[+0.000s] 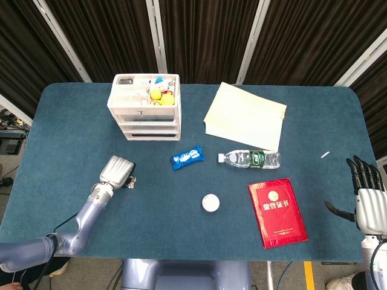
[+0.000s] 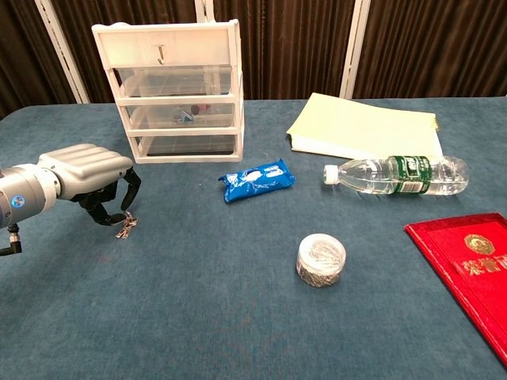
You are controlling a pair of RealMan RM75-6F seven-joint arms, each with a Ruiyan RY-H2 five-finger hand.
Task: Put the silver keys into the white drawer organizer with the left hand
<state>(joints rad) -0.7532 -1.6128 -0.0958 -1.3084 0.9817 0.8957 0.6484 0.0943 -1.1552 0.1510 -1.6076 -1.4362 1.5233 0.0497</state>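
Both hands show, yet each is partly hidden. The left hand (image 2: 87, 170) arches palm-down at the bench's (image 1: 72, 139) near left, fingers curled over the small silver keys (image 2: 125, 229), which lie on the blue cloth; whether a fingertip actually pinches them cannot be told, since the knuckles cover the contact. The white plastic drawer organizer (image 1: 144, 107) stands farther back. The right hand (image 1: 366, 193), cut by the frame's right edge, holds nothing, fingers straight and apart.

The table (image 2: 238, 317) has soft, matt blue cloth; the keys (image 2: 125, 229) are shiny metal, the bottle (image 2: 396, 176) clear plastic, the booklet (image 2: 467, 269) glossy red
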